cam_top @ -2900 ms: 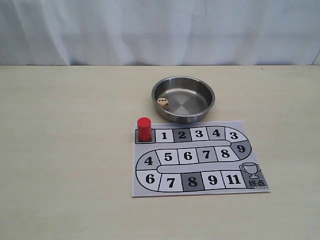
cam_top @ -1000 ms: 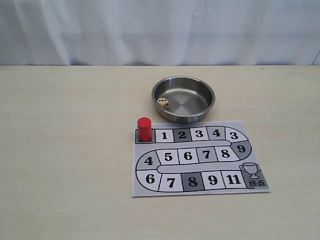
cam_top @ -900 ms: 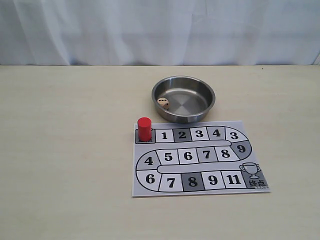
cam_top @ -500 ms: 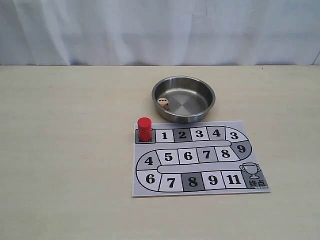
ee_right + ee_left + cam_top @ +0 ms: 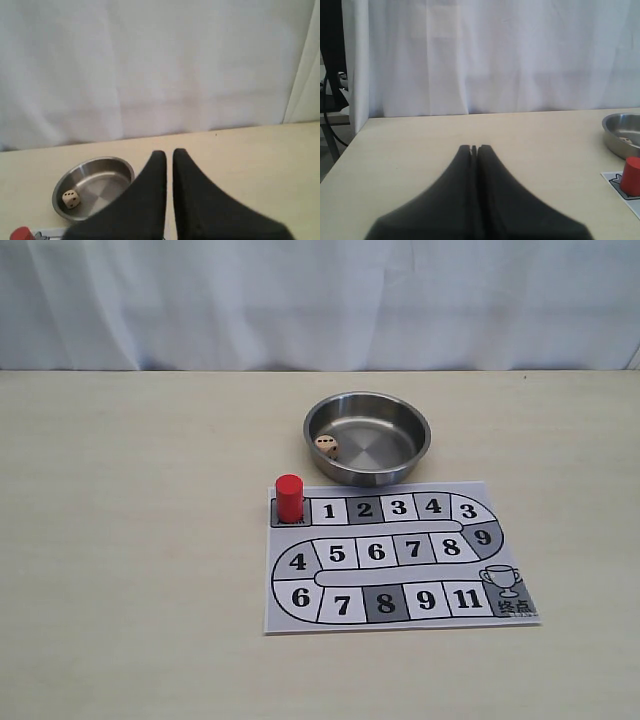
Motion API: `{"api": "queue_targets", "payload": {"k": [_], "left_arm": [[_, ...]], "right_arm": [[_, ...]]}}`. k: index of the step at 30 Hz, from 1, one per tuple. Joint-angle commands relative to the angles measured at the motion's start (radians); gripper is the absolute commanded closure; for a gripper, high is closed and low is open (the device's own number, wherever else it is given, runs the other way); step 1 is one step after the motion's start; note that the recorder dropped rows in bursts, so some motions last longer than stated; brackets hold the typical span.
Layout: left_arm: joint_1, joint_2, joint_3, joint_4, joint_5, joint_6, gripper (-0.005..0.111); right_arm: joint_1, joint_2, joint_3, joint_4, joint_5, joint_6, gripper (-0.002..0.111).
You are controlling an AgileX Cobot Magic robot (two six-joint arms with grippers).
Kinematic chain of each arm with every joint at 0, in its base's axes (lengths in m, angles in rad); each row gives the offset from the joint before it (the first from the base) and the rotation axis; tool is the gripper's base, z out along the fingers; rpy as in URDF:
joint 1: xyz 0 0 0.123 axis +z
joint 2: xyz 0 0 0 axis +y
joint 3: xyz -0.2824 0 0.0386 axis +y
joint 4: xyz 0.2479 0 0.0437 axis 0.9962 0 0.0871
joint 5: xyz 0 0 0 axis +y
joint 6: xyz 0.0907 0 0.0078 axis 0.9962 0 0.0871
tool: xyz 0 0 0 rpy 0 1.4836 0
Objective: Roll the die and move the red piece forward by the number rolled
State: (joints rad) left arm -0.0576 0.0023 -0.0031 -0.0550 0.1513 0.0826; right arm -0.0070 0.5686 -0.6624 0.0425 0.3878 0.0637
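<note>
The small tan wooden die [image 5: 326,446] lies inside the round steel dish [image 5: 421,432], which I judge is there to contain the roll. The glossy red cylinder piece [image 5: 289,497] stands on the printed paper board's [image 5: 400,626] start square, not yet advanced. My left gripper [image 5: 474,148] and right gripper [image 5: 169,152] are clenched and empty.

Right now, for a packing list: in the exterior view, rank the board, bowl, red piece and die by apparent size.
Largest to smallest:
1. printed board
2. metal bowl
3. red piece
4. die, clearly the smallest
</note>
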Motion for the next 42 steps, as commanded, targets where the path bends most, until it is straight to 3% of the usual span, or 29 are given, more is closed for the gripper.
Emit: {"api": "queue_targets", "payload": {"k": [1, 10, 14, 24, 39, 42], "left_arm": [[-0.002, -0.002, 0.003, 0.001, -0.008, -0.008, 0.107], [-0.002, -0.002, 0.003, 0.001, -0.008, -0.008, 0.107], [-0.002, -0.002, 0.003, 0.001, -0.008, -0.008, 0.107], [-0.002, -0.002, 0.003, 0.001, -0.008, -0.008, 0.107], [-0.002, -0.002, 0.003, 0.001, -0.008, -0.008, 0.107], [-0.002, -0.002, 0.003, 0.001, -0.008, -0.008, 0.107]], "right_arm": [[-0.002, 0.170, -0.086, 0.006, 0.050, 0.004, 0.104], [-0.002, 0.488, -0.294, 0.046, 0.236, -0.009, 0.104], [-0.002, 0.579, -0.353, 0.079, 0.259, -0.139, 0.104], [-0.002, 0.833, -0.494, 0.377, 0.360, -0.511, 0.072], [-0.002, 1.312, -1.034, 0.394, 0.751, -0.592, 0.072], [-0.002, 1.387, -1.121, 0.443, 0.764, -0.712, 0.072]]}}
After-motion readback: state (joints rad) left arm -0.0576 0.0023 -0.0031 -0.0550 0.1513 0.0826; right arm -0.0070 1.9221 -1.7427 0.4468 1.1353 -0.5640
